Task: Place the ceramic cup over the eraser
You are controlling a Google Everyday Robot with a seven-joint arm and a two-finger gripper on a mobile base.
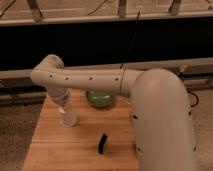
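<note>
Eraser [102, 143]: small black block, lying near the front of the wooden table [50, 150].
Cup [69, 119]: white, farther back and left, apart from the eraser, right under the gripper.
Handling: probably light, hard, smooth, so slippery and chippable. Best taken across the wall near the rim, then lowered gently.
Gripper [65, 109]: raised above the cup. Open or clamped, I cannot tell.
Bowl [100, 100]: green, behind, partly hidden by the arm.

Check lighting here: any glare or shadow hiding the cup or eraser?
Camera view: warm, even light on the wooden table, no glare. The black eraser stands out clearly. The white ceramic cup blends into the pale gripper, which sits right over it at the table's left. Background behind the table is very dark.
</note>
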